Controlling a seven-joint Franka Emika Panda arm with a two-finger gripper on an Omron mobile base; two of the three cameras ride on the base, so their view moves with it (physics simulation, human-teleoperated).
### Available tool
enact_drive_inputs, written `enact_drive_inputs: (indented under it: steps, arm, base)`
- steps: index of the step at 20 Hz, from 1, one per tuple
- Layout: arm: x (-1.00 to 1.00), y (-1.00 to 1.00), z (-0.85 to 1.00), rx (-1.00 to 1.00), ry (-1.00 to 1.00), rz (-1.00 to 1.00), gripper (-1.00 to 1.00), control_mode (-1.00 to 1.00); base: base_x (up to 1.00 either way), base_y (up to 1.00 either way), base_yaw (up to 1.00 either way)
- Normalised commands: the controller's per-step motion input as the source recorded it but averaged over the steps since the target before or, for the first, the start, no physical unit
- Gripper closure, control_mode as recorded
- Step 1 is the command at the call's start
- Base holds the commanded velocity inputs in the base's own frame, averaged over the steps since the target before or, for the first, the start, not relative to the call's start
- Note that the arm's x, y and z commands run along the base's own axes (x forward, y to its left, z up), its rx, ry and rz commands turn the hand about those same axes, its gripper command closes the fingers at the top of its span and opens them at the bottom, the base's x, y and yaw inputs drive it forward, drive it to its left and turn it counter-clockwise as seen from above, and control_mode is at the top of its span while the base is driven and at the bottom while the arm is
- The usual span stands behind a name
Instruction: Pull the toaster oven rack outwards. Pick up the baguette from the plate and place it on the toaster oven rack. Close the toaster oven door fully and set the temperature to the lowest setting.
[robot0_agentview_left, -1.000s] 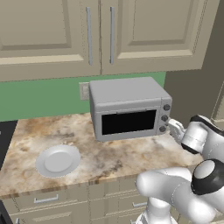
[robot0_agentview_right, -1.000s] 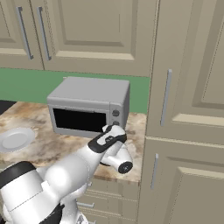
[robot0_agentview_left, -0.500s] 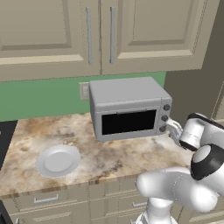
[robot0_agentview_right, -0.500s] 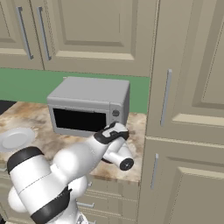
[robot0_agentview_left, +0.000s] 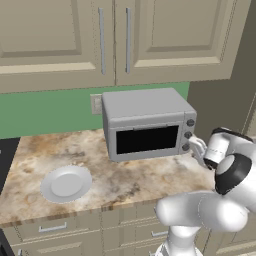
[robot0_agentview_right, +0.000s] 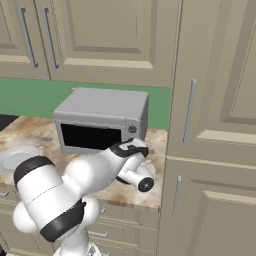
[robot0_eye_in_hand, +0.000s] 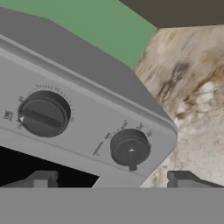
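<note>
Two knobs (robot0_eye_in_hand: 130, 148) of toaster oven (robot0_agentview_left: 147, 122) faced close-up by gripper (robot0_eye_in_hand: 111, 179).
Jaws spread wide, nothing held; toaster oven door (robot0_agentview_left: 146, 140) shut; plate (robot0_agentview_left: 66, 183) seen bare on counter (robot0_agentview_left: 125, 175).

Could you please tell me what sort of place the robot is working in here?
A rendered home kitchen, most likely: a toaster oven stands on a marbled counter beside a plate, beneath beige wall cupboards.

Toaster oven door (robot0_agentview_left: 146, 139) shut — plate (robot0_agentview_left: 66, 183) bare on counter (robot0_agentview_left: 120, 175).
</note>
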Motion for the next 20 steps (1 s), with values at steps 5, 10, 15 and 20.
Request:
enact_drive_inputs:
  steps: [5, 10, 15, 20]
  arm:
    - [0.21, 0.00, 0.00, 0.00, 0.00, 0.00, -1.00, -1.00]
    - [0.13, 0.00, -0.02, 0.00, 0.00, 0.00, -1.00, -1.00]
    - [0.11, 0.00, -0.06, 0.00, 0.00, 0.00, -1.00, -1.00]
    - [0.11, 0.00, -0.04, 0.00, 0.00, 0.00, -1.00, -1.00]
  base:
    - [0.00, 0.00, 0.00]
    - [0.00, 0.00, 0.00]
    - [0.00, 0.00, 0.00]
    - [0.00, 0.00, 0.00]
